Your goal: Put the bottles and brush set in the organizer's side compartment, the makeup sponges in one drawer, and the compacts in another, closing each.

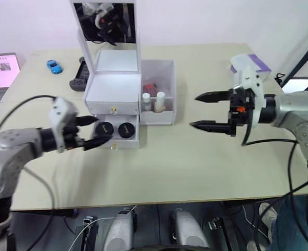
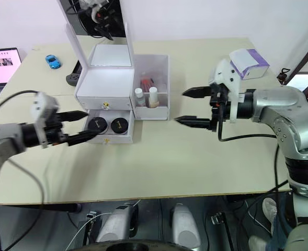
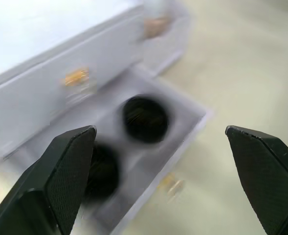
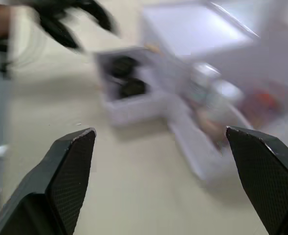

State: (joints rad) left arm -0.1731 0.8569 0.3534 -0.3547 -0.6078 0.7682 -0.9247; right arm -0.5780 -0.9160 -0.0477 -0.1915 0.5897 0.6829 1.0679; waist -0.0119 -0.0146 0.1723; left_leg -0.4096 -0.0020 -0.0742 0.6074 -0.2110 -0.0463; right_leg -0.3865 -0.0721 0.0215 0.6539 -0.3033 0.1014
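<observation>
Surface (image 1: 195,167): beige top carrying everything; a laptop (image 1: 1,69), a blue toy car (image 1: 54,66) and a white-and-purple box (image 1: 249,65) are sitting well apart from the work area.

Organizer (image 1: 113,86): white, standing upright with its mirror raised. Side compartment (image 1: 159,94) is holding the bottles (image 1: 154,101) upright, with something red behind them, probably the brush set; too small to confirm. Upper drawer (image 1: 112,108) is sitting flush, judged shut.

Lower drawer (image 1: 120,132): standing pulled out toward the robot, which is leaving its inside exposed. Two black round compacts (image 1: 115,129) are lying side by side in it. Judgement: only closing this drawer is remaining.

Left pincer (image 1: 93,132): released, fingers spread, grasping nothing, hanging at the drawer's front left corner, still moving, not yet placed to push the front panel in.

Right pincer (image 1: 210,111): released too, wide and empty, hovering over bare surface to the right of the organizer, well apart from it, still moving, not parked.
</observation>
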